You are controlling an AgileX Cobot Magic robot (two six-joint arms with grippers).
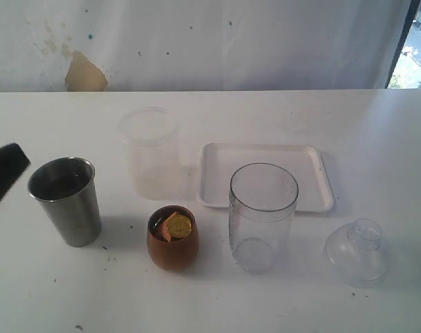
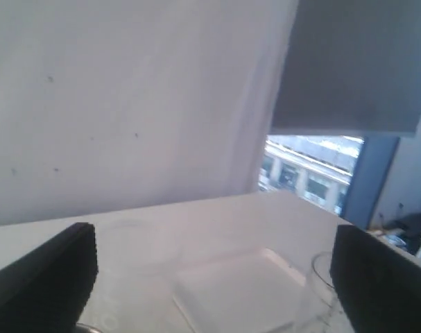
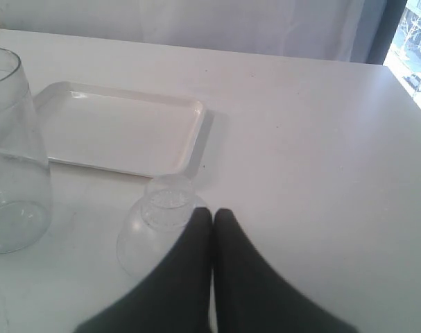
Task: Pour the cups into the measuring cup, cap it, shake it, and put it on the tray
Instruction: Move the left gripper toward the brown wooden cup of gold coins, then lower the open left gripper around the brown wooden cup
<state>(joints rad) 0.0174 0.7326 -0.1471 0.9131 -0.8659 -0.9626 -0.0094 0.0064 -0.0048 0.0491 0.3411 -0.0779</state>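
First pour pending: left pincer (image 2: 213, 277) stands wide, empty, left of the steel tumbler (image 1: 66, 201); right pincer (image 3: 212, 215) closed, empty; next, grip the tumbler, tip into the measuring cup (image 1: 262, 216)

cups (image 1: 66, 201) (image 1: 173, 238) 2 | measuring cup (image 1: 262, 215) 1 | tray (image 1: 217, 175) 1 | tub (image 1: 149, 152) 1 | lid (image 1: 358, 251) 1

Brushed-steel tumbler (image 1: 66, 202); rounded cup (image 1: 173, 248) copper-brown, dull sheen; measuring cup (image 1: 262, 222) clear plastic; tub (image 1: 150, 156) frosted plastic; tray (image 1: 217, 173) smooth white.

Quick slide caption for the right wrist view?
Shut right gripper close to the clear domed lid, with white tray and measuring cup nearby.
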